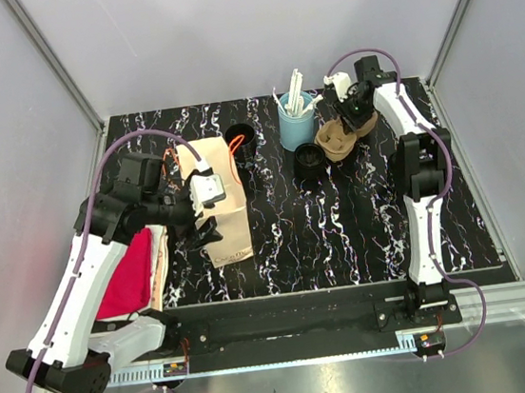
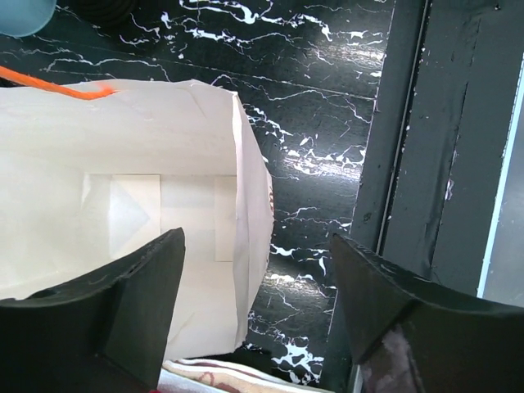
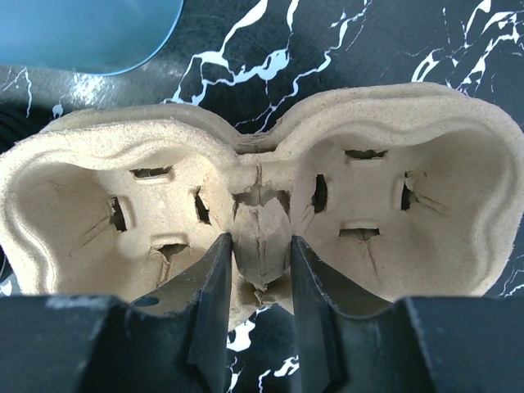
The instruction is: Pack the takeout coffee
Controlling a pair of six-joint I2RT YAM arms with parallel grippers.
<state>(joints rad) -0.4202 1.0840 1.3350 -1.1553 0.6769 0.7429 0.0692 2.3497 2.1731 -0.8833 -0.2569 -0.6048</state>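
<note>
A black marbled table (image 1: 344, 234). The left gripper (image 2: 255, 246) hovers with its fingers spread wide, straddling the side wall of an open paper bag (image 2: 123, 139). The right gripper (image 3: 260, 246) pinches the centre ridge of a cardboard cup carrier (image 3: 393, 164). The lidded takeout coffee (image 1: 309, 159) stands just beside the carrier, to that gripper's left.

The takeout coffee (image 1: 309, 160) is too small to show lid detail.
</note>
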